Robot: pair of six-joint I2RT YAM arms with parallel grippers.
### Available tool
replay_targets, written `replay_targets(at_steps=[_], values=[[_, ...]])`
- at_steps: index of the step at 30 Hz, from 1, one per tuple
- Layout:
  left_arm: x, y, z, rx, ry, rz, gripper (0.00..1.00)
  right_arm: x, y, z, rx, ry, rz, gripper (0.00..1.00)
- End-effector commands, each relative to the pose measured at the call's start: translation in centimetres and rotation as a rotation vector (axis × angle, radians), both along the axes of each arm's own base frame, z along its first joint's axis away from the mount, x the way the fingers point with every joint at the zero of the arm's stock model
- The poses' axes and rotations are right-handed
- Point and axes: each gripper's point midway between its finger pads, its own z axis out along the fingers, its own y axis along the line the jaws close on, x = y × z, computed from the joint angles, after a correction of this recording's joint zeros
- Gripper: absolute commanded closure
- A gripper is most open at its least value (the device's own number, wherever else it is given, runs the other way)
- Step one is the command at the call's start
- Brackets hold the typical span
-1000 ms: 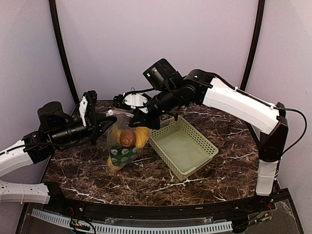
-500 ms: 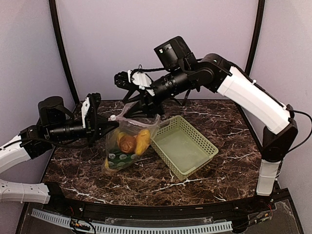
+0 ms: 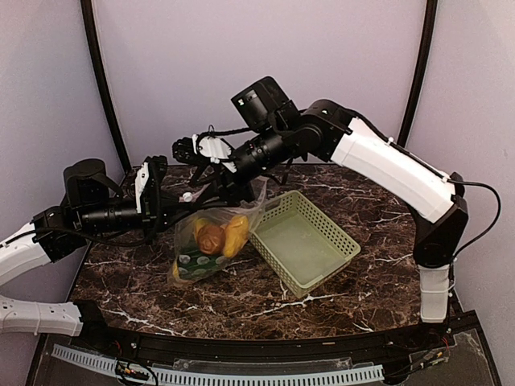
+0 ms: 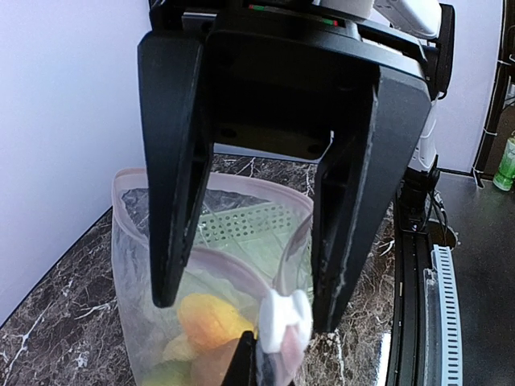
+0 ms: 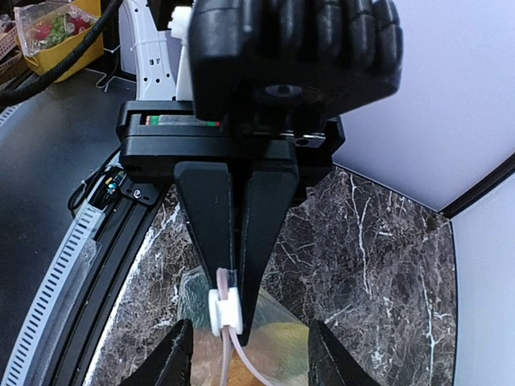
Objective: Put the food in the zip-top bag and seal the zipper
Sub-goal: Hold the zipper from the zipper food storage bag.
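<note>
Food bagged, zipper corner pinched, second tool open around it.

Clenched with the left gripper point(image 5: 229, 322) on the zipper point(image 5: 234, 347), right at the white slider point(image 5: 224, 310), holding that corner of the zip-top bag point(image 3: 211, 241) up while its bottom rests on the marble table point(image 3: 362, 201). Spread wide at the right gripper point(image 4: 248, 310), gripping nothing, one finger to either side of the pinched edge and the slider between them. Low inside the bag, the food: lemon point(image 3: 236, 232), potato point(image 3: 211, 237), green pieces point(image 3: 193, 261). Just right of the bag, the pale green basket point(image 3: 342, 241).
</note>
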Motion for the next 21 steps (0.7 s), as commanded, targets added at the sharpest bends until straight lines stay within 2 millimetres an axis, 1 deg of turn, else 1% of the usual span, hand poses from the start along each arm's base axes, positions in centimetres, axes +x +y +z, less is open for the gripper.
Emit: replay_targets(at_steps=[1,6,10,12,15,19,21], values=[[-0.25,0.06,0.78,-0.011,-0.027,-0.008,0.99,-1.16,0.47,0.47,0.016,0.022,0.033,0.56],[-0.24,0.04,0.6,-0.01,-0.025,-0.008,0.99,-1.2,0.74,0.94,0.031,0.023,0.033,0.64],[-0.21,0.05,0.54,-0.012,-0.024,-0.007,0.99,-1.36,0.78,1.1,0.036,0.028,0.038,0.75],[-0.22,0.05,0.61,-0.016,-0.026,-0.005,0.99,-1.48,0.81,1.03,0.035,0.032,0.041,0.77],[-0.12,0.09,0.68,-0.02,-0.026,0.0,0.99,-1.63,0.87,0.77,0.028,0.029,0.042,0.85],[-0.02,0.05,0.73,-0.024,-0.024,0.004,0.99,-1.56,0.96,0.57,0.022,0.025,0.034,0.89],[0.12,0.06,0.73,-0.026,-0.02,0.011,0.99,-1.42,1.07,0.54,0.023,0.022,0.025,0.95]])
